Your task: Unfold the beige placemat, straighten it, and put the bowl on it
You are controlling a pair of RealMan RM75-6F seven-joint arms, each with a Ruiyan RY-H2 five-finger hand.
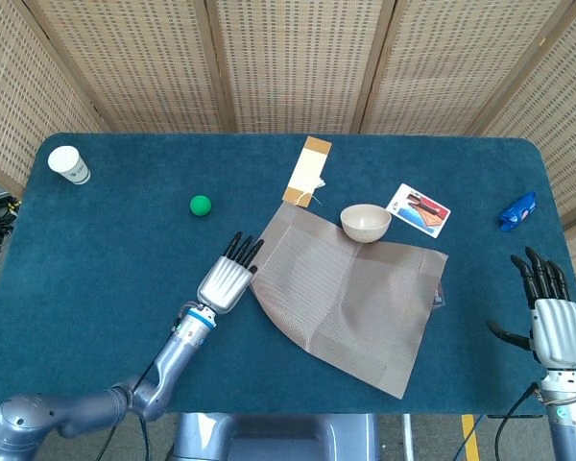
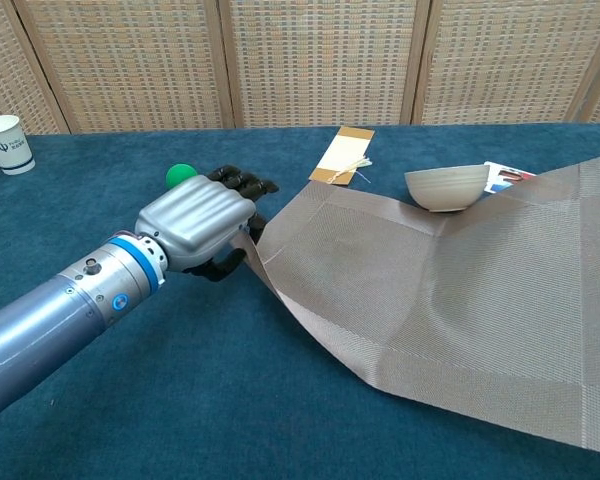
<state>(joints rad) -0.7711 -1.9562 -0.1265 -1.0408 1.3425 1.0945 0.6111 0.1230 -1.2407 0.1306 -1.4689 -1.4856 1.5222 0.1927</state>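
Note:
The beige placemat (image 1: 350,293) lies unfolded and askew on the blue table, with a ripple near its middle (image 2: 450,290). My left hand (image 1: 228,279) pinches the mat's left corner, which is lifted off the table and curls up into the fingers (image 2: 195,230). The cream bowl (image 1: 366,223) stands upright at the mat's far edge, touching it (image 2: 445,187). My right hand (image 1: 554,322) hovers near the table's right front corner, fingers spread and holding nothing, well away from mat and bowl.
A white paper cup (image 1: 69,164) stands at the far left. A green ball (image 1: 201,205) lies just beyond my left hand. A cardboard strip (image 1: 308,170) lies behind the mat, a printed card (image 1: 419,209) right of the bowl, and a blue object (image 1: 517,210) near the right edge.

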